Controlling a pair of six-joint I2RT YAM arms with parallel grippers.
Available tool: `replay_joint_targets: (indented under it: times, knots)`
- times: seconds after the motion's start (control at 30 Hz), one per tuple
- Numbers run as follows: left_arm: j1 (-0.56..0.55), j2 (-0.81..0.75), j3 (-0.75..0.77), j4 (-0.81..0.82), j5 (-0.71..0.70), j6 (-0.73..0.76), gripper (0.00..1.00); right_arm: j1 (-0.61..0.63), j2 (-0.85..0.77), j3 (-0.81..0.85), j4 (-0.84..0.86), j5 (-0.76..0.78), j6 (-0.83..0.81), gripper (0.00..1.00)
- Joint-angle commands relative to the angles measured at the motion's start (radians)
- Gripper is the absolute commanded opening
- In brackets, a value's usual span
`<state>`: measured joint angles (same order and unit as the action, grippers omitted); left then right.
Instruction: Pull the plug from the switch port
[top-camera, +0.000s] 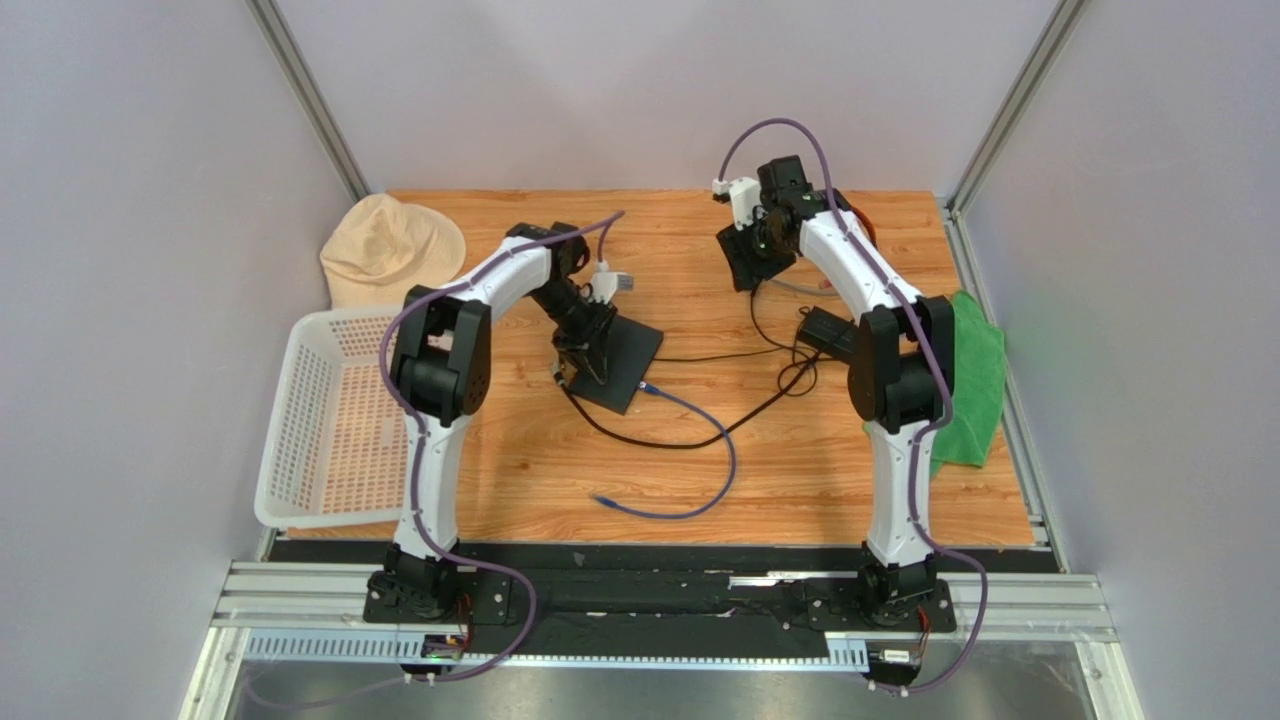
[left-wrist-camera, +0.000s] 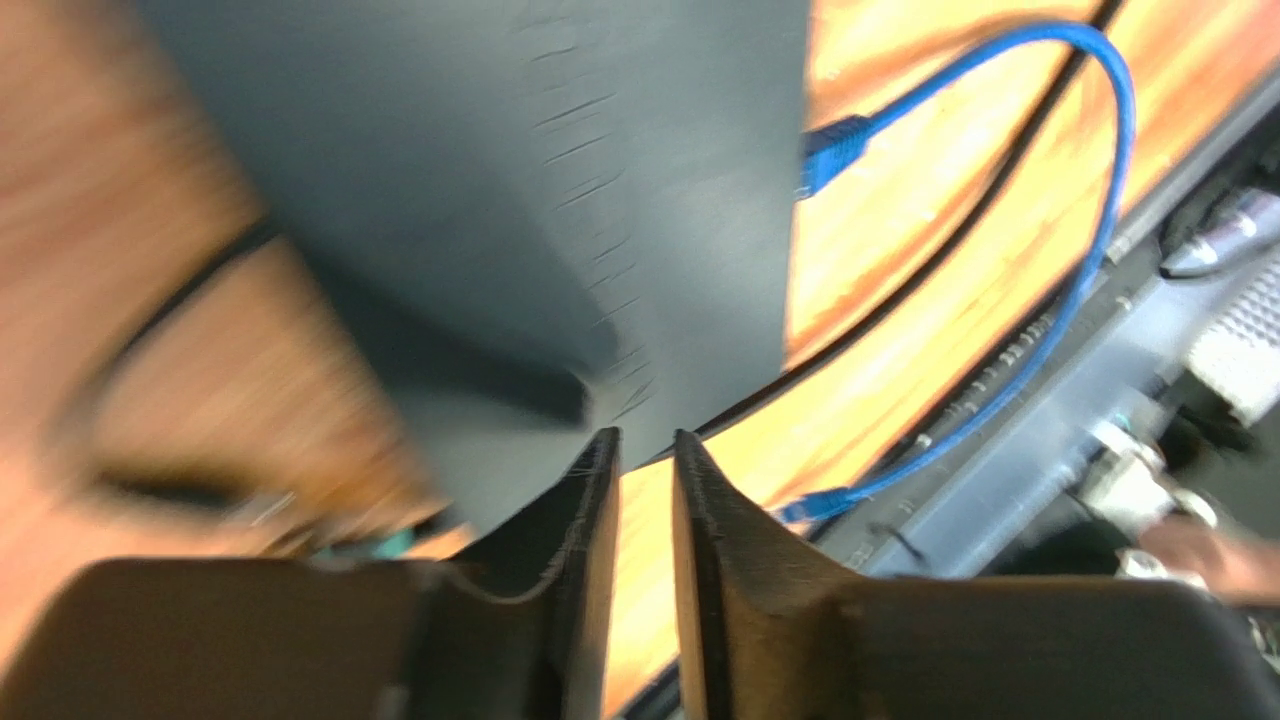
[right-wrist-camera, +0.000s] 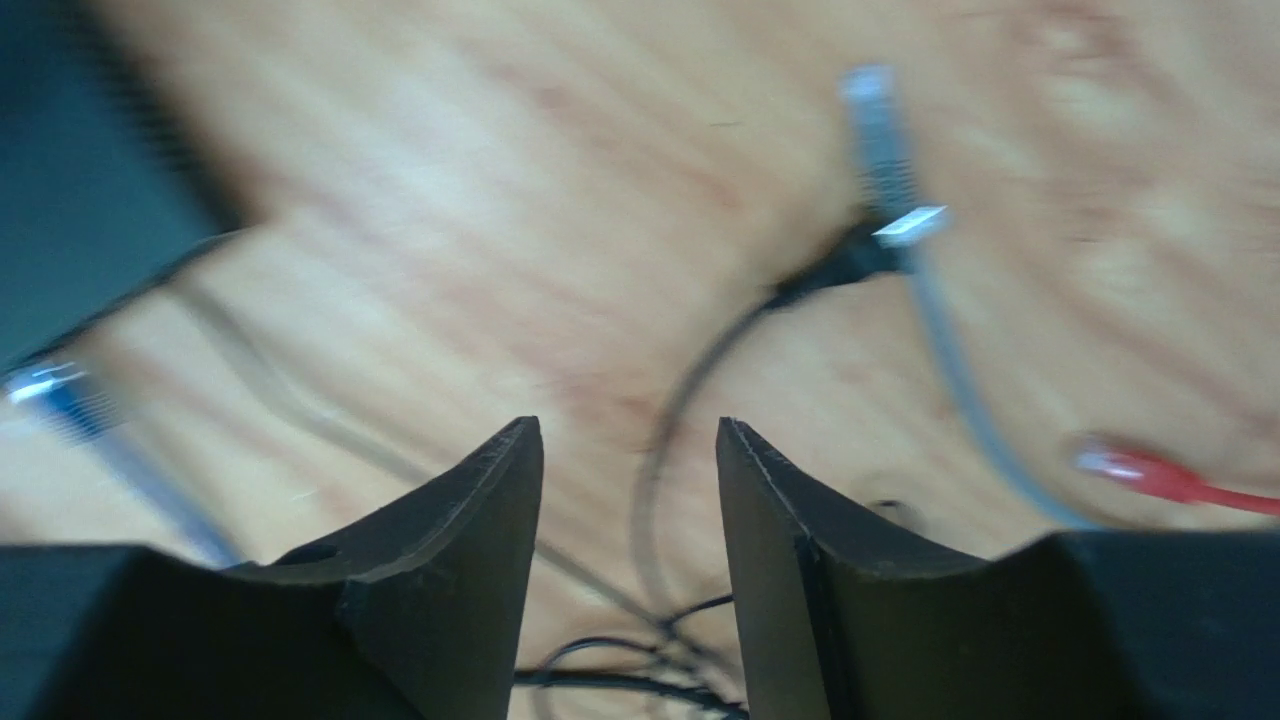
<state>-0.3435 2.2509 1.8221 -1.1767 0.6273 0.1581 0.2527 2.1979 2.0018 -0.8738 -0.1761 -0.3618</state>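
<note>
The switch (top-camera: 619, 357) is a flat black box lying mid-table. It fills the upper left of the left wrist view (left-wrist-camera: 601, 180). The blue plug (left-wrist-camera: 834, 146) sits in a port on the switch's narrow edge, also seen from the top (top-camera: 648, 389). Its blue cable (top-camera: 718, 450) loops across the wood to a loose end (top-camera: 601, 503). My left gripper (top-camera: 579, 357) is at the switch's near corner, jaws almost together with only a thin slit and nothing between them (left-wrist-camera: 646, 443). My right gripper (top-camera: 747, 258) is open and empty over bare wood at the back (right-wrist-camera: 627, 435).
A black adapter brick (top-camera: 830, 333) with black cables lies right of the switch. A grey cable connector (right-wrist-camera: 887, 150) and a red cable (right-wrist-camera: 1172, 480) lie beneath the right gripper. There is a white basket (top-camera: 323, 420) at left, a beige hat (top-camera: 388, 248) behind it, and a green cloth (top-camera: 969, 383) at right.
</note>
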Motion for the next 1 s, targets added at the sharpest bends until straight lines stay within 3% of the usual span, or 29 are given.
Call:
replay_joint_targets:
  times: [0.0,0.07,0.1,0.17,0.27,0.43,0.67,0.97]
  knots:
    - [0.078,-0.169,-0.074,0.078,-0.106,0.023,0.31,0.054,-0.093,-0.102,-0.091,-0.275,0.13,0.45]
    - [0.098,-0.183,-0.116,0.081,-0.176,0.027,0.32,0.095,-0.067,-0.115,-0.106,-0.299,0.135,0.36]
    - [0.101,-0.175,-0.144,0.071,-0.198,0.026,0.32,0.106,-0.055,-0.121,-0.114,-0.304,0.141,0.27]
    - [0.107,-0.157,-0.171,0.066,-0.212,0.018,0.32,0.141,-0.02,-0.129,-0.113,-0.318,0.153,0.21]
    - [0.101,-0.181,-0.248,0.138,-0.235,0.0,0.24,0.183,0.011,-0.156,-0.096,-0.284,0.165,0.1]
    - [0.097,-0.154,-0.228,0.134,-0.265,-0.003,0.17,0.221,0.066,-0.143,-0.077,-0.281,0.184,0.07]
    - [0.08,-0.102,-0.158,0.082,-0.17,0.029,0.09,0.232,0.118,-0.08,-0.07,-0.257,0.184,0.06]
    - [0.035,-0.062,-0.158,0.074,-0.063,0.023,0.09,0.232,0.134,-0.083,-0.059,-0.272,0.207,0.06]
